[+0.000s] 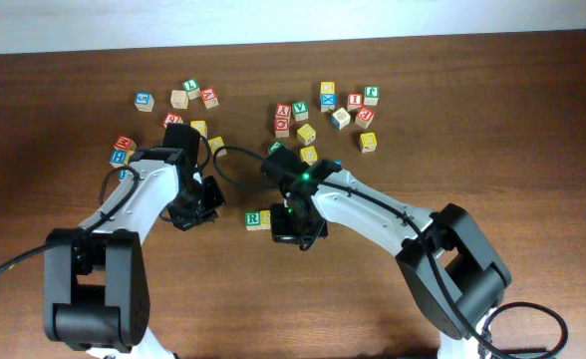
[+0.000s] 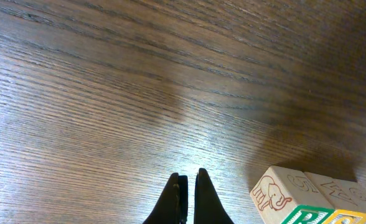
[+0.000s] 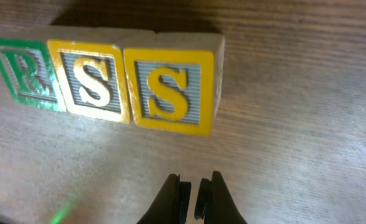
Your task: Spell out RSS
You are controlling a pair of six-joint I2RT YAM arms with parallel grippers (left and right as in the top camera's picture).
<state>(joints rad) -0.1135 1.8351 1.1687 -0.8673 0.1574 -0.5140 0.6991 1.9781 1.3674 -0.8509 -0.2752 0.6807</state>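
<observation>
Three wooden cubes stand side by side in a touching row and read RSS in the right wrist view: the green-bordered R cube (image 3: 24, 71), a yellow S cube (image 3: 93, 81) and a second yellow S cube (image 3: 167, 90). My right gripper (image 3: 192, 182) hovers just in front of the row, shut, nothing between its fingers. In the overhead view the R cube (image 1: 257, 218) and the S cube beside it show; my right gripper (image 1: 298, 235) hides the second S cube. My left gripper (image 1: 201, 211) is to the left of the row, shut and empty. In its wrist view my left gripper (image 2: 187, 180) has the R cube (image 2: 289, 202) at lower right.
Loose letter cubes lie scattered at the back: one group (image 1: 325, 112) behind the right arm, another (image 1: 191, 95) behind the left arm, and a few (image 1: 122, 150) at the far left. Bare wooden table (image 1: 273, 299) lies toward the front.
</observation>
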